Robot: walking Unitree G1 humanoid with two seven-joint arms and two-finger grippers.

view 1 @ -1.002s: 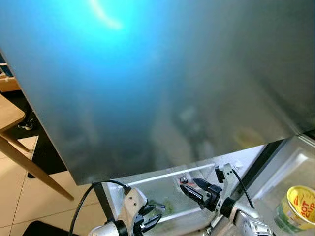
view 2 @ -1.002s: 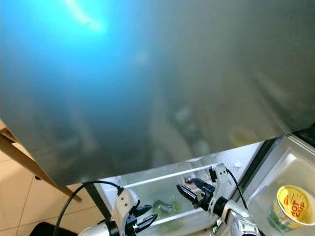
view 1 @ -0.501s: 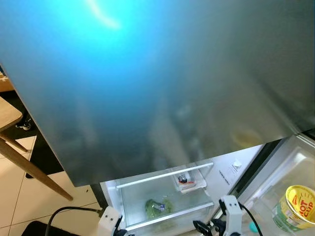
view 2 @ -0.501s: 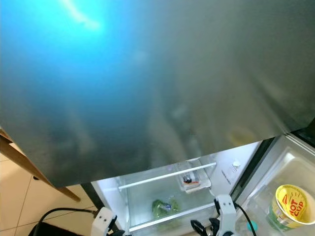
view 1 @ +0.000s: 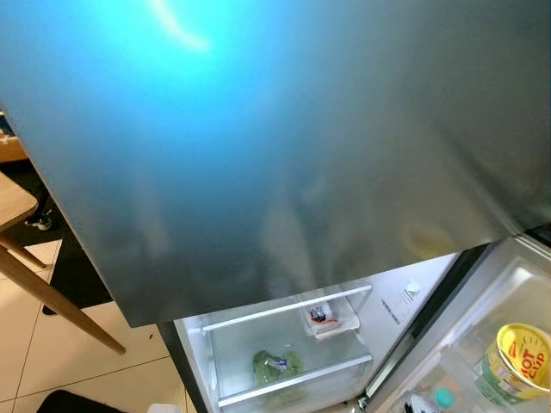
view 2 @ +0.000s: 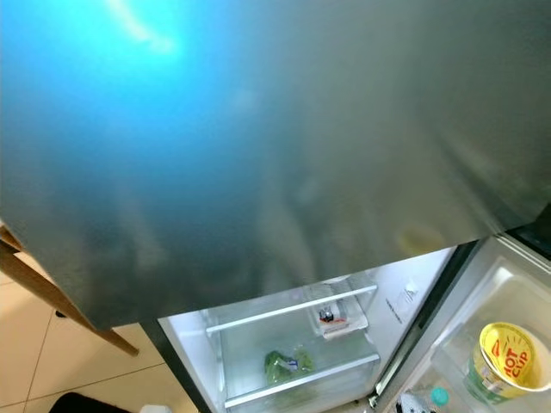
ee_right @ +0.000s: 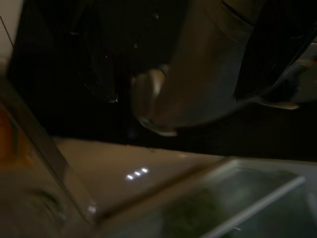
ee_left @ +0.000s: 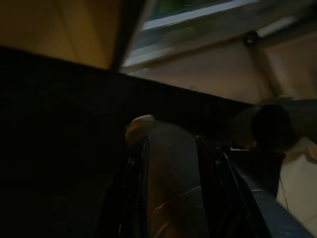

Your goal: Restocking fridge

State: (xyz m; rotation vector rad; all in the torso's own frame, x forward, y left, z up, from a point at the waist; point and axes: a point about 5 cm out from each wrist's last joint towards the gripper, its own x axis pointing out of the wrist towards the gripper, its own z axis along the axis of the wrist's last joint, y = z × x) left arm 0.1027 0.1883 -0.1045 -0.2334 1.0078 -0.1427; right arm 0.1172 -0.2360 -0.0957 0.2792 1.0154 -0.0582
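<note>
The fridge's steel upper door [view 1: 284, 146] is closed. Below it the lower compartment [view 1: 284, 344] stands open and lit. A green bag of vegetables [view 1: 274, 366] lies on its lower shelf. A small clear box [view 1: 325, 317] sits on the glass shelf above. On the open door's rack at the right stands a yellow noodle cup [view 1: 516, 361], with a teal bottle cap [view 1: 442, 398] beside it. My left gripper [ee_left: 172, 144] hangs low in the dark, its fingers [ee_left: 140, 178] apart with nothing held. The right gripper [ee_right: 183, 64] also hangs low near the open fridge, dark and blurred.
A wooden table edge and leg [view 1: 52, 292] stand at the left on the tiled floor [view 1: 86, 370]. A dark mat [view 1: 77, 267] lies under them. The open lower door [view 1: 482, 327] juts out at the right.
Both arms have dropped out of the head views; a second ago the grippers were raised before the lower compartment. The shelves and vegetable bag now show unobstructed.
</note>
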